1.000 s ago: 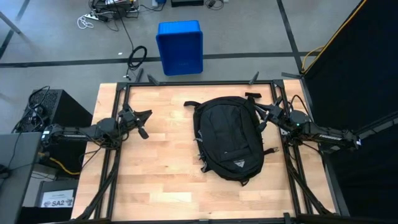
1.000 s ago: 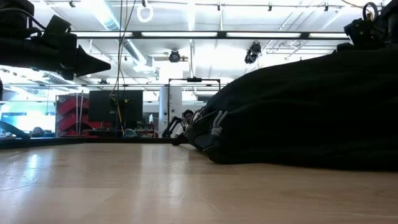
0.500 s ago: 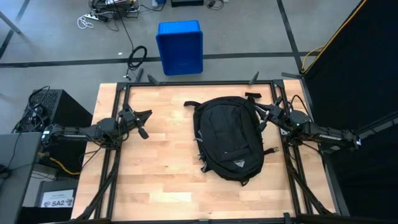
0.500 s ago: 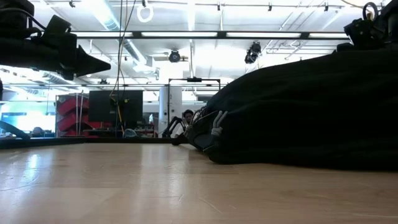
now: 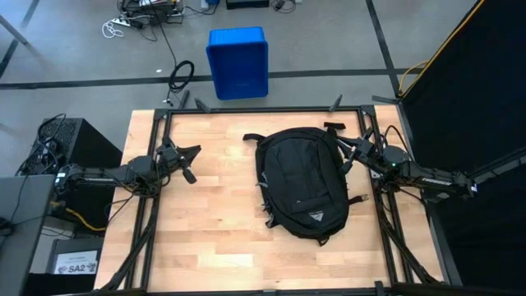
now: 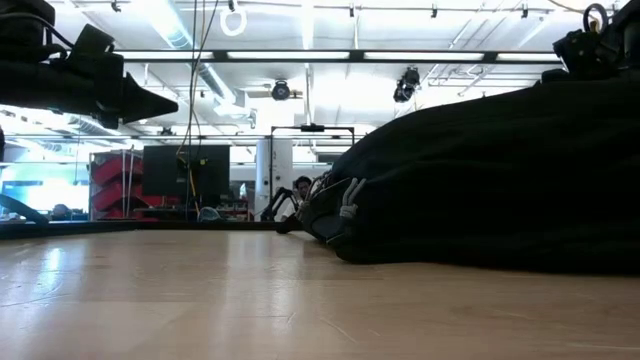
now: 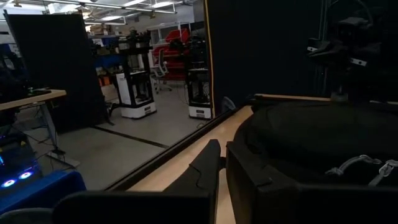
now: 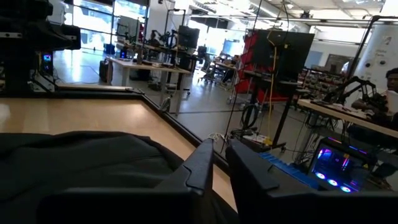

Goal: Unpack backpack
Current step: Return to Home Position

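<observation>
On the table, from above: the backpack (image 5: 302,181) lies flat at the middle of the table (image 5: 214,230), its long axis running from far edge to near edge.
Same view, arms: the right gripper (image 5: 349,154) is just beside the bag's far right corner. The left gripper (image 5: 191,163) is well apart on the other side.
Low view: the bag fills the right side, and the left gripper hangs clear above the wood.
Wrist views: both pairs of fingers are drawn together and empty.
Judgement: the right arm is nearer for opening the bag.

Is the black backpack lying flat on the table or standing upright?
Lying flat. The high view shows the backpack spread on the table, its front panel facing up; the low view shows it as a low mound.
</observation>
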